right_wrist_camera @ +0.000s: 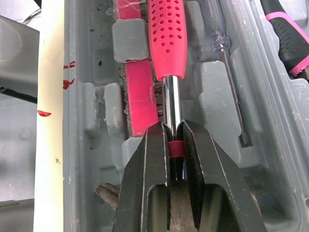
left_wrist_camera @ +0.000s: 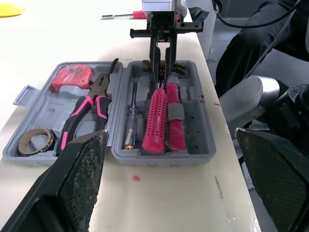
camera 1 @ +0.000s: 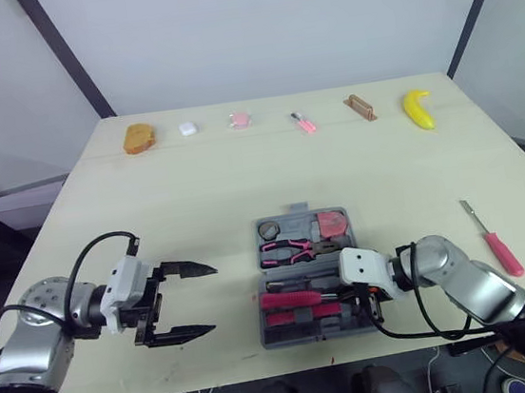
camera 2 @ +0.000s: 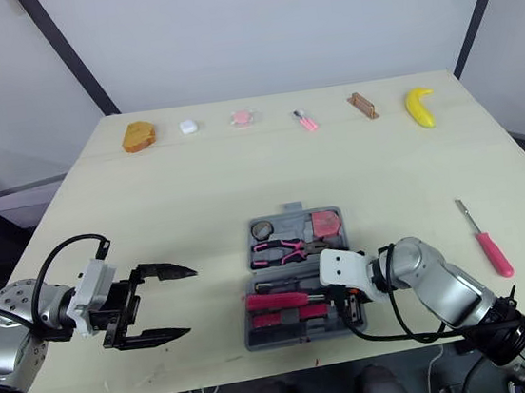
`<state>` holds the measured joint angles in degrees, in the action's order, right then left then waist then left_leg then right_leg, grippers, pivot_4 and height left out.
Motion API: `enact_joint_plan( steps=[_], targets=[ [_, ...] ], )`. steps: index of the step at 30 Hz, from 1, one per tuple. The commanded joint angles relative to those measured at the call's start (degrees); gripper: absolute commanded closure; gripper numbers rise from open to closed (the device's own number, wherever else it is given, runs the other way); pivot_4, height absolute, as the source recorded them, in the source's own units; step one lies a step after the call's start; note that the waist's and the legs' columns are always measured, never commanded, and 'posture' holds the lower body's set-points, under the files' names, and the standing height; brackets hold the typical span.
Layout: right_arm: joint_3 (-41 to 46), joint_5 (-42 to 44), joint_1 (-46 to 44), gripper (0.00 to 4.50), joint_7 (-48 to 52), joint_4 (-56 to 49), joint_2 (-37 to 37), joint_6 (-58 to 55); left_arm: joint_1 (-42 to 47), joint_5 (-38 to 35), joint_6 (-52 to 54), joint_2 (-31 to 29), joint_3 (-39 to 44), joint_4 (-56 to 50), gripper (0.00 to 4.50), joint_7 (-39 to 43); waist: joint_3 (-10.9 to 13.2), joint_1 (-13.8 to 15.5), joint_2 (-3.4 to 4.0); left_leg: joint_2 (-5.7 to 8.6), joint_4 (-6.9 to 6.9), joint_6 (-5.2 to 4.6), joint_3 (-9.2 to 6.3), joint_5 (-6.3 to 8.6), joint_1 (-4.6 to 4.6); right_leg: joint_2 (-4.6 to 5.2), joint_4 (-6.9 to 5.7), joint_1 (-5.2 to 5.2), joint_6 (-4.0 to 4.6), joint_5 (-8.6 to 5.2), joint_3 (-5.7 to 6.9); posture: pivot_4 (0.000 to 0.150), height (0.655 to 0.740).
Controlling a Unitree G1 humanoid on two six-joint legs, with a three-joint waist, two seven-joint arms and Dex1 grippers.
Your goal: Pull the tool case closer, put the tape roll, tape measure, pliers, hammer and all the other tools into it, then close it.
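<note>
The open tool case (camera 1: 296, 222) lies near the front edge of the table (camera 1: 195, 195), holding the hammer (right_wrist_camera: 166, 38), pliers (camera 1: 288, 247), tape measure (camera 1: 332, 224), tape roll (camera 1: 268, 229) and a slim screwdriver (left_wrist_camera: 130, 121). A pink-handled screwdriver (camera 1: 493, 243) lies loose on the table, well to the case's right. The right gripper (right_wrist_camera: 174, 126) is clamped on the hammer's steel shaft inside the case, while the left gripper (camera 1: 214, 298) hangs wide open and empty to the case's left.

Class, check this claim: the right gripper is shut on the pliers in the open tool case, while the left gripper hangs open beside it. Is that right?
Not quite: the right gripper is shut on the hammer, at its shaft, as the right wrist view shows; the pliers lie free. The rest holds.
</note>
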<state>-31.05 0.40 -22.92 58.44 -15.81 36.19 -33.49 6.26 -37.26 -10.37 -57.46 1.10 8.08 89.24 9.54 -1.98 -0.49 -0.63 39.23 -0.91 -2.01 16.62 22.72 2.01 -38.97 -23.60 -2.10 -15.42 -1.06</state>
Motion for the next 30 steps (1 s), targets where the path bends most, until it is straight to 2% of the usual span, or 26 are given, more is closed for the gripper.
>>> enact_joint_plan(
  steps=[1,9,30],
  targets=[
    [0.28,-0.9,-1.64,4.48,0.54,-2.73,0.67,0.68,-0.15,-0.42,-0.76,-0.41,0.74,0.02,0.0,3.26,0.0,-0.01,0.0,0.0,0.0,0.0,0.0,0.0,0.0,0.0,0.0,0.0,0.0,0.0,0.0,0.15,0.74],
    [-1.64,-2.7,-5.94,4.48,1.96,-3.87,0.08,-1.1,0.01,-0.1,-0.62,0.1,0.93,0.24,0.0,3.26,0.0,-0.05,0.0,0.0,0.0,0.0,-0.01,0.0,0.0,-0.01,0.01,-0.01,0.0,0.0,0.0,0.15,0.74],
    [-5.89,-8.06,-7.53,4.48,2.39,-3.36,-0.33,-5.47,0.25,0.19,-1.08,-0.06,0.74,1.56,0.0,3.26,0.0,-0.14,0.0,0.01,0.0,0.0,-0.01,0.0,0.0,0.0,0.0,-0.02,0.0,0.0,0.01,0.15,0.74]
  ],
)
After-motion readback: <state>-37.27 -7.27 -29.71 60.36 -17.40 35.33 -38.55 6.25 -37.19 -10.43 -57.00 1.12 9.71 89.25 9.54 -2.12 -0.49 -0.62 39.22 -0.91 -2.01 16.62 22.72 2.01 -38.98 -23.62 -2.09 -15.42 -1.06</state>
